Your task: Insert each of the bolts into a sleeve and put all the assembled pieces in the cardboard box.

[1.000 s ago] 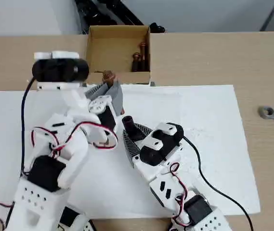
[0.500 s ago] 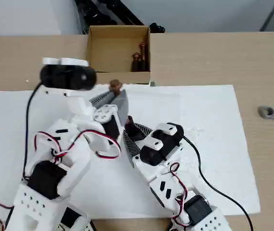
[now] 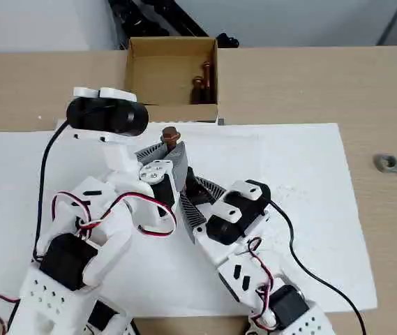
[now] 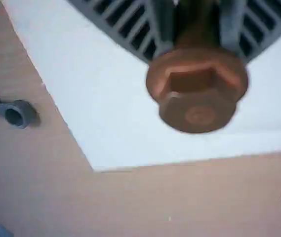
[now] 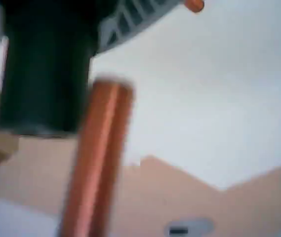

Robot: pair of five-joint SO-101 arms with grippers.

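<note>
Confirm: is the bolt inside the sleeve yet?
Out. In the right wrist view the bolt runs alongside the black sleeve, its copper shank bare and not entering the opening.

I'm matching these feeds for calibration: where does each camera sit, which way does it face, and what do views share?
High view: fixed above the table, looking down on both arms, left gripper, right gripper, white paper sheet and cardboard box.
Left wrist view: on the left arm, facing past its grey fingers at the copper hex-head bolt they hold.
Right wrist view: on the right arm, facing past its held black cylindrical sleeve.
Shared: all three show that bolt.
</note>
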